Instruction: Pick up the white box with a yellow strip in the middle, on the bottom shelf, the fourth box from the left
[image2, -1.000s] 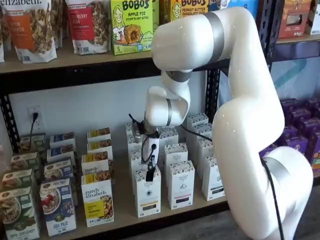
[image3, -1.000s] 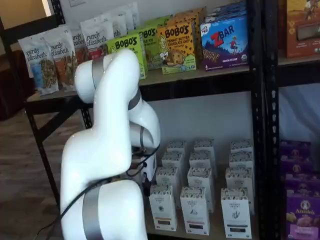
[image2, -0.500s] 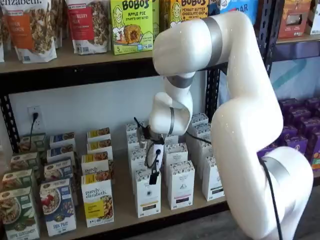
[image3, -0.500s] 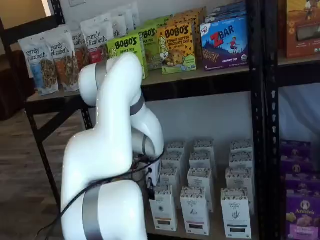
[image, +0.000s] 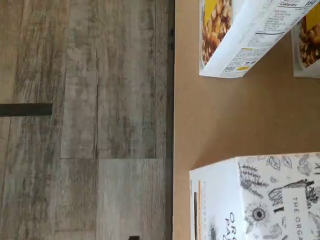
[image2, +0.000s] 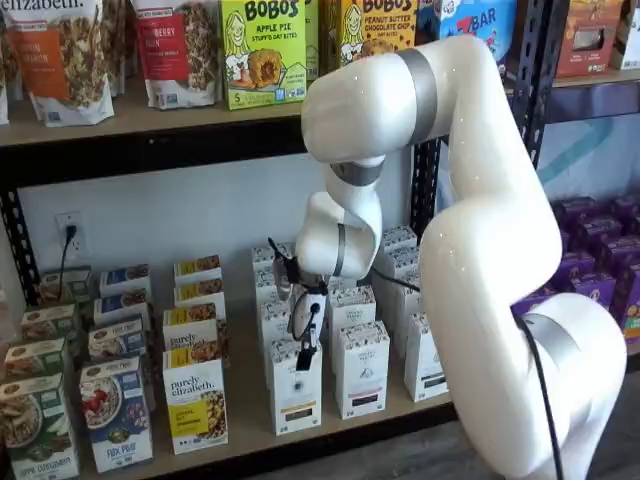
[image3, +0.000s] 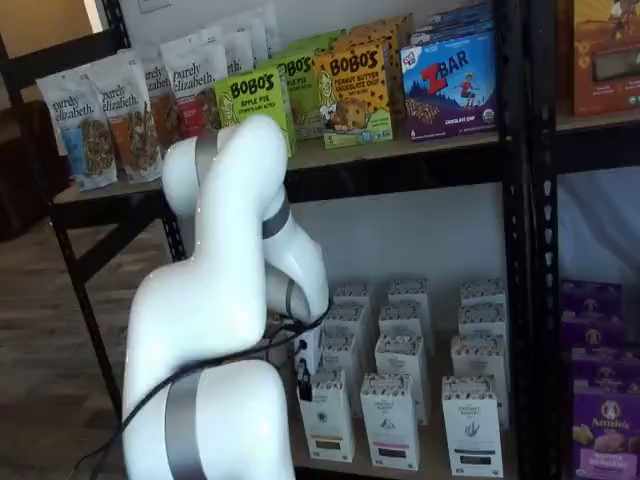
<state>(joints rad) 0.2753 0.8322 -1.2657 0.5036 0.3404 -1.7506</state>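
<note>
Store aisle with black metal racking, tan boards, white back wall, grey wood-plank floor. Bottom shelf (image2: 245, 425) stocked in rows front to back: cereal cartons at the far left, purely elizabeth boxes (image2: 195, 402) with the big yellow square next, then several columns of tall white cartons with speckled caps. Upper board carrying granola bags and green Bobo's boxes (image2: 262, 50). Target white box (image2: 297, 387) standing upright at the front edge of its column, long axis vertical, yellow strip midway, dark label low on the face; also visible in a shelf view (image3: 327, 415) at the front left of the white cartons. Gripper (image2: 301, 360) hanging from the bent xArm directly over that box's cap, black fingertip just at or touching the top front edge; contact not certain. Fingers seen side-on, no gap readable in either shelf view; judged spread to full width, nothing pinched. Wrist view looking down past the board's front edge to the floor, patterned cap of the white box close under the camera, a purely elizabeth carton well apart across bare board. Coming move judged as a short straight descent so the fingers straddle the cap, neighbours behind and beside leaving little side room.
</note>
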